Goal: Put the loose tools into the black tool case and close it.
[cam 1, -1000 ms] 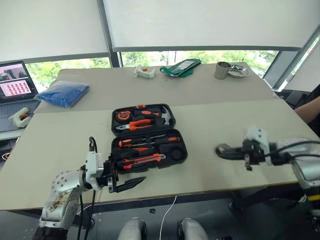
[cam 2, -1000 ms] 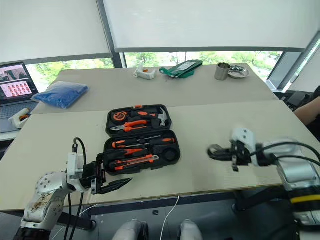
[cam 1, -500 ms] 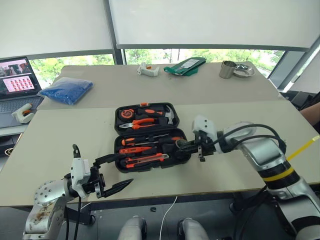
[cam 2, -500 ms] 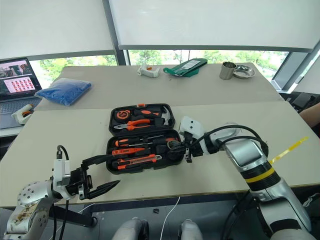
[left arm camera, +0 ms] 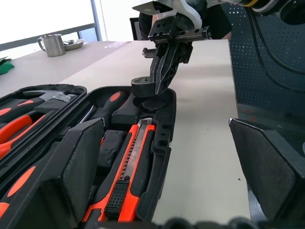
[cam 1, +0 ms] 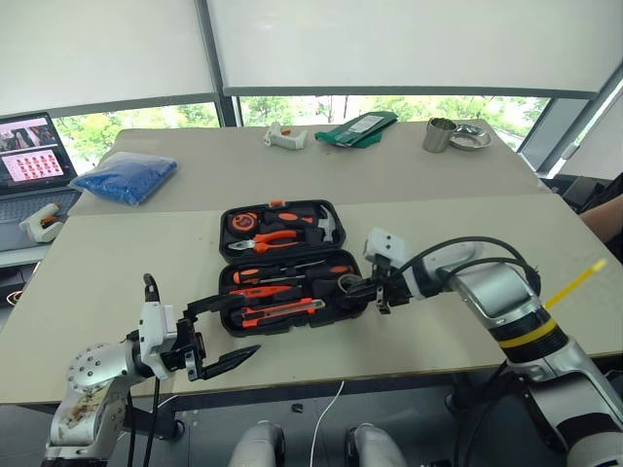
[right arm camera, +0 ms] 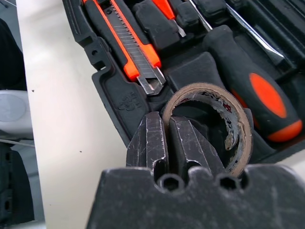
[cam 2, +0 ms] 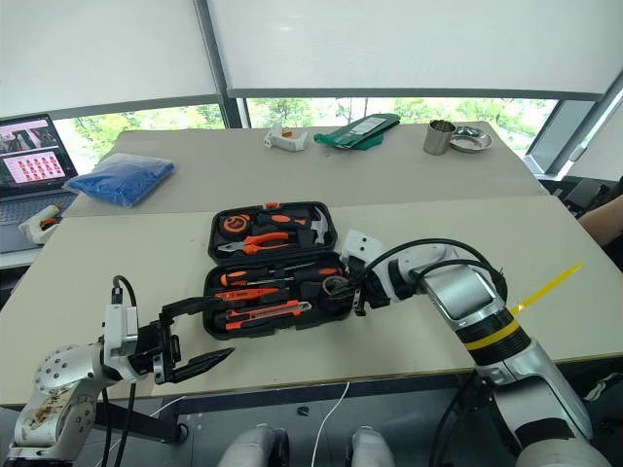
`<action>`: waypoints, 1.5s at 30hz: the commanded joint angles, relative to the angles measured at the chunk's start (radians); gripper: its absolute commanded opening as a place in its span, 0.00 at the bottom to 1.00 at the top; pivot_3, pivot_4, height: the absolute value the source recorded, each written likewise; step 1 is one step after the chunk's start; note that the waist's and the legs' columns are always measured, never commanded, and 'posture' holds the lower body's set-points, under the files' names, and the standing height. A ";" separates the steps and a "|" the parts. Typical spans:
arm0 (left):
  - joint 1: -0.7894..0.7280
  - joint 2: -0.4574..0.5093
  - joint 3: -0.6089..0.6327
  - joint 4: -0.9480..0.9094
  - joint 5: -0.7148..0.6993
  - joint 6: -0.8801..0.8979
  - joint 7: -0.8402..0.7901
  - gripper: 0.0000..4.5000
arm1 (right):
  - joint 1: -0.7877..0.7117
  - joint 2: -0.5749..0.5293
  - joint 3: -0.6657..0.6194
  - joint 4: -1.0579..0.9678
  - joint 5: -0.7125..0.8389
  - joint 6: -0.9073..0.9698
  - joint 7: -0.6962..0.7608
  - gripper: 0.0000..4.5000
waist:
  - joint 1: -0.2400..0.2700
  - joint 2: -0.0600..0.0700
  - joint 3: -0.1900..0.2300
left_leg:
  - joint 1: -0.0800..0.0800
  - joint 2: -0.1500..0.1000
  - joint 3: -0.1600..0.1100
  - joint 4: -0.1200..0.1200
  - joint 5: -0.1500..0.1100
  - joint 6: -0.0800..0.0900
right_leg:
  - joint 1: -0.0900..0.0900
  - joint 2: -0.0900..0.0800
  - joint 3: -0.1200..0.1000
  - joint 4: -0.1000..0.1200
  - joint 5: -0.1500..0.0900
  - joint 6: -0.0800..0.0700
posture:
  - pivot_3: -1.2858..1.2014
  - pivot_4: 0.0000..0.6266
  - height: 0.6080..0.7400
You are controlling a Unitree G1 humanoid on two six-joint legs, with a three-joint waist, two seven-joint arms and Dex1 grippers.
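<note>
While right gripper (cam 2: 343, 288) jaws pinch tape roll (right arm camera: 209, 125) rim over its round recess in black tool case (cam 1: 292, 268), utility knife (cam 1: 277, 312) and screwdrivers (cam 1: 292, 274) already seated. Left gripper (cam 1: 222, 332) jaws wide, empty, near case front. Left: release roll, shut lid.

1. I can't see the near rim of the tape roll (right arm camera: 208, 125); my right fingers (right arm camera: 155, 143) cover it.
2. The tool case (left arm camera: 159, 143) is cut off at the left wrist view's edge.
3. The laptop (cam 1: 29, 156) screen is too small to read.
</note>
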 commanded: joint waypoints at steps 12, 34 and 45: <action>-0.001 0.013 0.017 -0.016 0.003 -0.009 0.037 1.00 | -0.018 -0.020 0.066 -0.001 -0.069 -0.004 0.007 0.01 | 0.000 0.000 0.000 | 0.000 0.000 0.000 0.000 0.000 0.000 | 0.000 0.000 0.000 0.001 0.000 0.000 | 0.52 0.24 1.00; -0.023 0.041 0.181 0.110 0.036 0.114 0.312 0.78 | -0.033 -0.068 -0.209 0.143 0.070 -0.202 0.125 1.00 | 0.001 -0.001 0.000 | 0.000 0.000 0.000 0.000 0.000 -0.001 | 0.000 0.000 0.000 0.001 0.000 0.002 | 0.52 0.24 1.00; -0.256 -0.009 0.097 0.285 0.162 0.301 0.591 0.00 | -0.156 0.131 -0.198 0.799 -0.229 -0.853 -0.212 0.18 | -0.005 -0.003 0.002 | 0.001 -0.002 0.007 0.000 0.003 -0.004 | 0.000 0.002 0.000 0.004 0.003 0.002 | 0.52 0.24 1.00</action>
